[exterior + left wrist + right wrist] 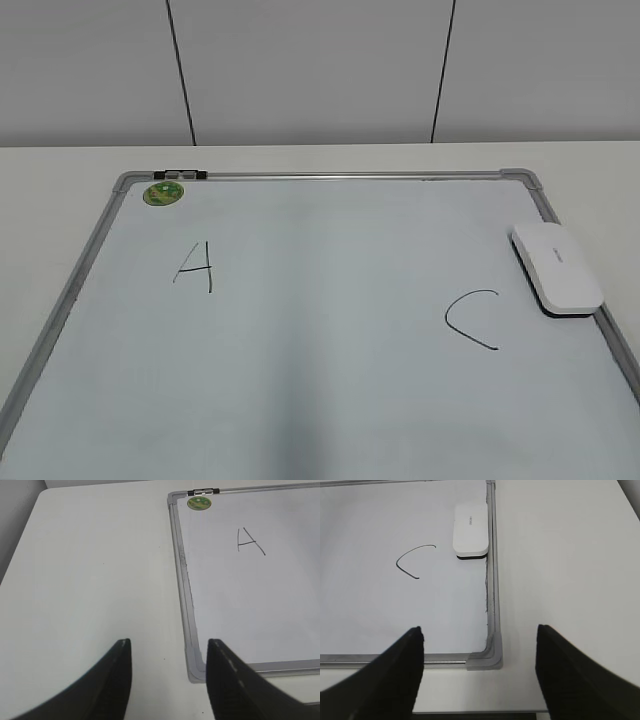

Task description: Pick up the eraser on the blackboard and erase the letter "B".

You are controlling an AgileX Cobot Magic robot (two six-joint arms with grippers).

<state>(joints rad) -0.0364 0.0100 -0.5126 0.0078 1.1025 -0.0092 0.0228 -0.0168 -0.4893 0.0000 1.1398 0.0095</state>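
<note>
two open, empty pincers, left (167, 680) and right (480, 672); the smooth white rounded-rectangular plastic eraser (470, 527) lies ahead of the right one, against the pale grey-framed blackboard (492, 595) right edge, long axis along it.

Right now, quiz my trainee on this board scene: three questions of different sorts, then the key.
1. True or false: a letter "B" is visible on the whiteboard.
2. The eraser lies nearest which letter: (a) the "A", (b) the "C"?
3. Fill in: the left gripper and the right gripper are both ____.

Key: 1 false; 2 b; 3 open, holding nothing.
</note>
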